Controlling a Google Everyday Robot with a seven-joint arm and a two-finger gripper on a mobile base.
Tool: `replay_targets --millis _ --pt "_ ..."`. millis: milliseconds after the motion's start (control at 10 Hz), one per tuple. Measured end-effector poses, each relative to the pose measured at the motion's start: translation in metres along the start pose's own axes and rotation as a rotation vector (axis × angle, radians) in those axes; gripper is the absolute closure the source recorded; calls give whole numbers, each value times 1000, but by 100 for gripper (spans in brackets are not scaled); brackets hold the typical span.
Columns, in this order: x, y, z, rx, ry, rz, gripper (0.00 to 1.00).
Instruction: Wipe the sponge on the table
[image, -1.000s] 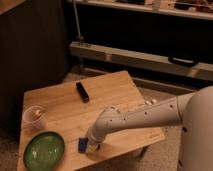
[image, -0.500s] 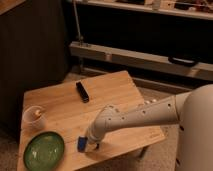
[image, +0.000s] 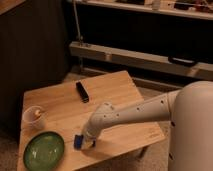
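Lighting: dim, warm, indoor; source apparently overhead. Brightest area: bench (image: 115, 95) top. Background behind and at left falls to near black. White arm (image: 145, 110) evenly lit, no glare. Shadow: small, dark, under end effector (image: 86, 139) at the near edge, beside sponge (image: 78, 142).

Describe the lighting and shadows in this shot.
Camera view: warm, dim light falls on the table, and the background behind it is dark; no glare on the wood; the gripper, at the sponge near the front edge, throws a soft shadow beside it.
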Motion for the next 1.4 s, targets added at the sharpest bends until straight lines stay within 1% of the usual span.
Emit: replay_targets --millis 300,500,700,800,1000,1200,1400 --pt "-5 -19 5 -6 3 -15 58" --pt "-3 -31 8 -7 1 -8 58" --pt "3 -46 5 8 -3 5 58" --pt "9 -58 -2 30 -1 9 58" --pt "8 -70 -13 51 -2 19 58" --pt "11 -79 -16 55 4 31 58" --pt "23 -82 -16 52 14 55 58"
